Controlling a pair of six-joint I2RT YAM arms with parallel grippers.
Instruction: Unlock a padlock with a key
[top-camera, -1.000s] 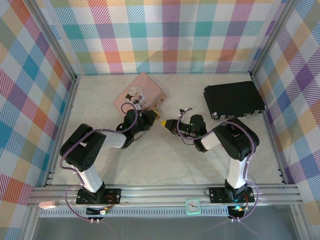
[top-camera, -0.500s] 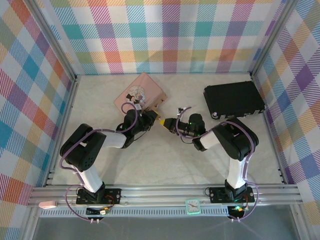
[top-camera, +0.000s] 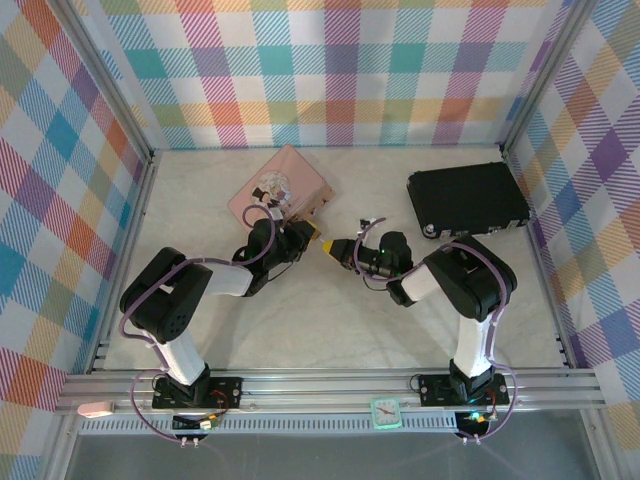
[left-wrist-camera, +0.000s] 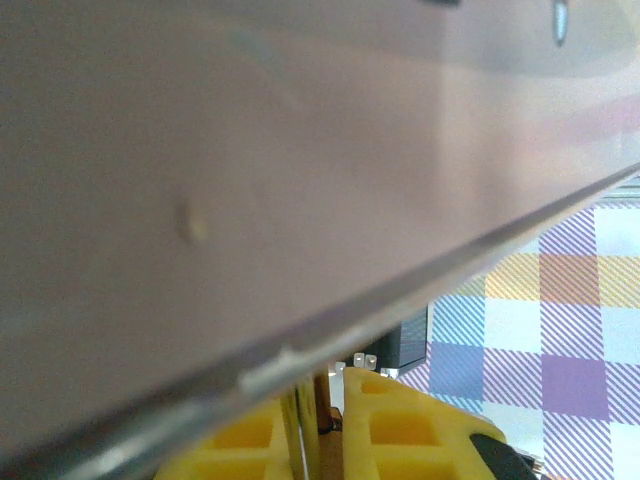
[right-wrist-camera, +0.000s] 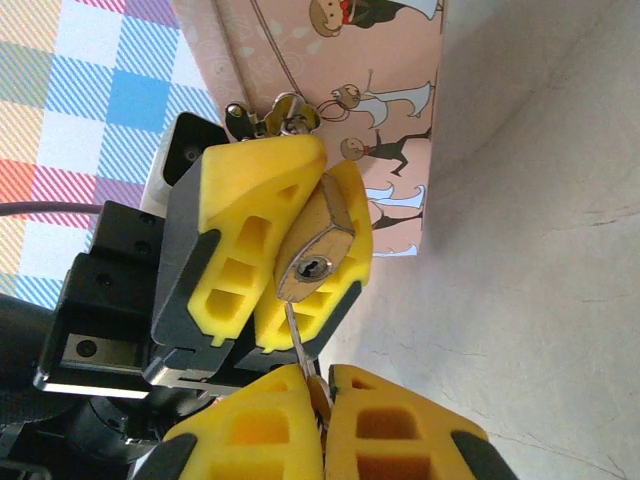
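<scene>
We see the left tool clamped on the small brass padlock. Its yellow fingers press both sides of the lock, and the keyhole face is turned toward the right wrist camera. The padlock sits close against the pink tin, near the middle of the surface. Our right tool is closed on the key. The key's thin blade points up, with its tip at the padlock's lower edge, just below the keyhole.

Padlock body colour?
Brass-gold. The padlock shows best in the right wrist view, facing the key.
</scene>
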